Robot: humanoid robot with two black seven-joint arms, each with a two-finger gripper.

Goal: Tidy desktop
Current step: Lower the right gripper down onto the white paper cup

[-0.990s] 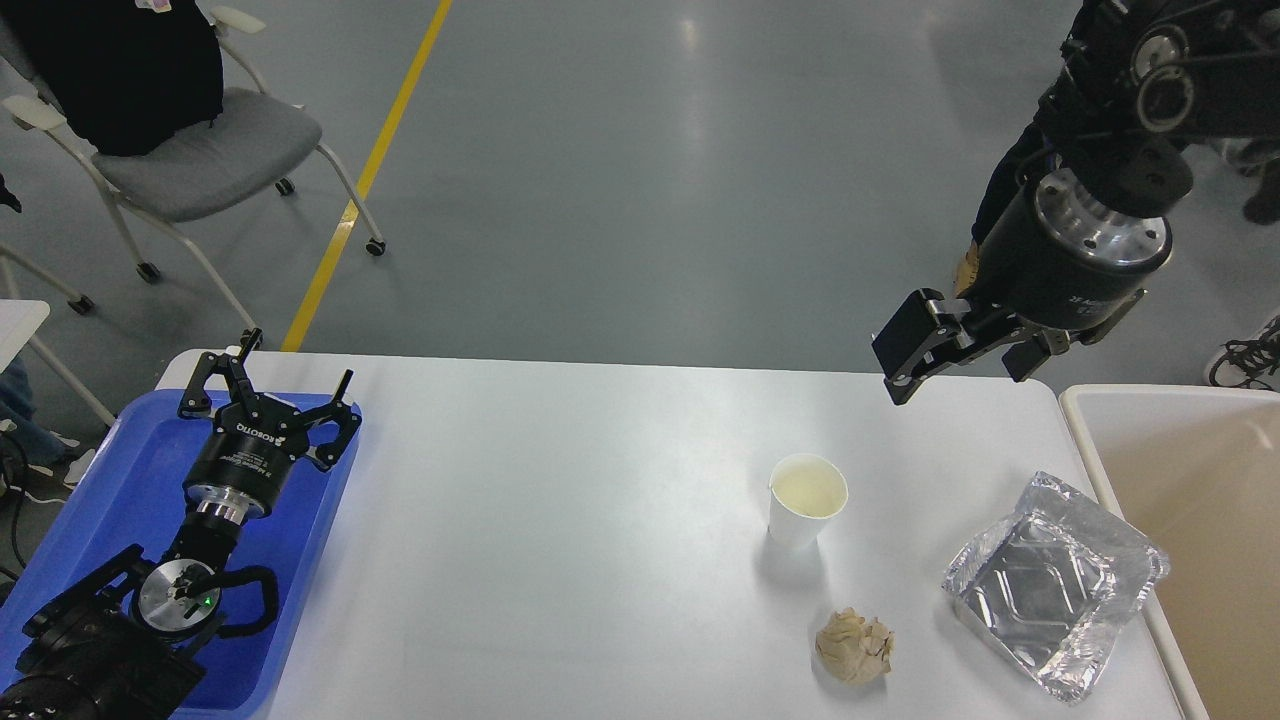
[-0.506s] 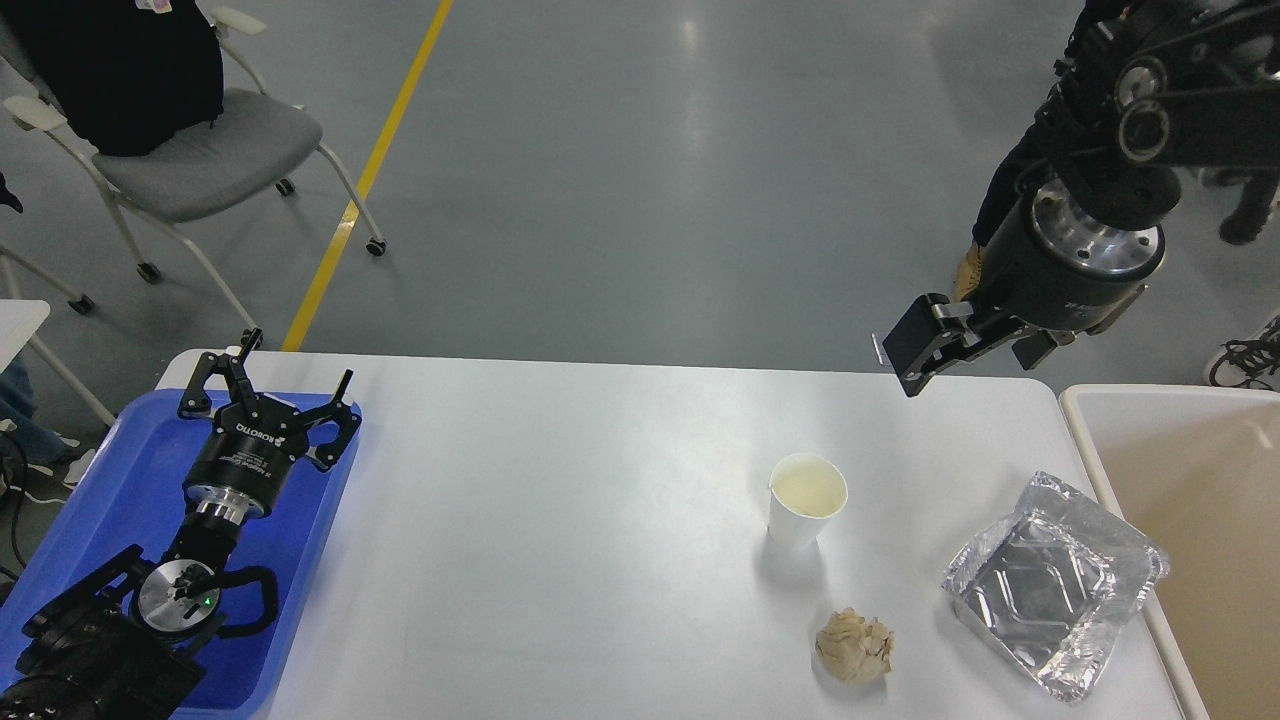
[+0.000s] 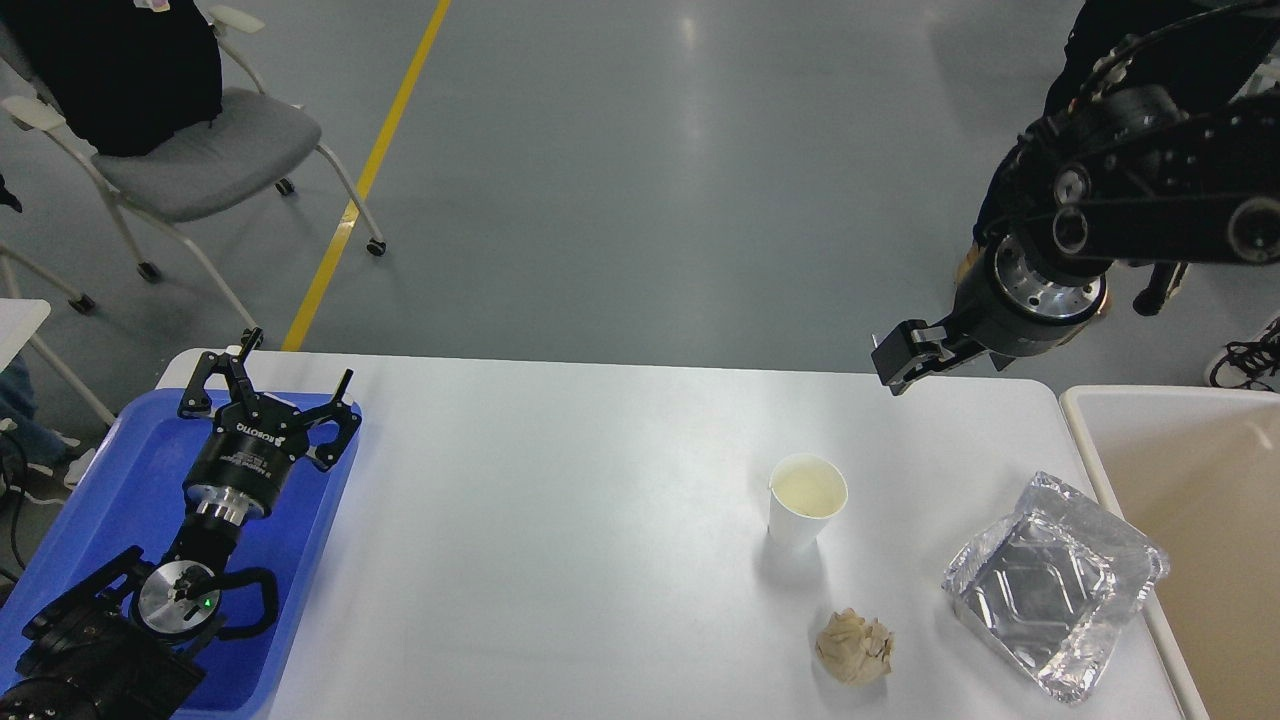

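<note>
The white desktop (image 3: 560, 520) carries a white paper cup (image 3: 806, 497), a crumpled brown paper ball (image 3: 853, 647) and a crumpled foil tray (image 3: 1055, 585), all at the right. My right gripper (image 3: 950, 362) hangs above the far right edge, beyond the cup, open and empty. One of its fingers (image 3: 900, 355) shows plainly; the other is mostly hidden behind the wrist. My left gripper (image 3: 268, 392) is open and empty over the blue tray (image 3: 110, 470) at the left.
A beige bin with a white rim (image 3: 1180, 480) stands against the table's right edge, next to the foil tray. A grey wheeled chair (image 3: 190, 150) stands on the floor at the far left. A person's legs (image 3: 1100, 60) are behind my right arm.
My right arm has swung down and back, and its wrist has turned so the gripper looks smaller above the far edge. The left arm and the objects have not moved.
</note>
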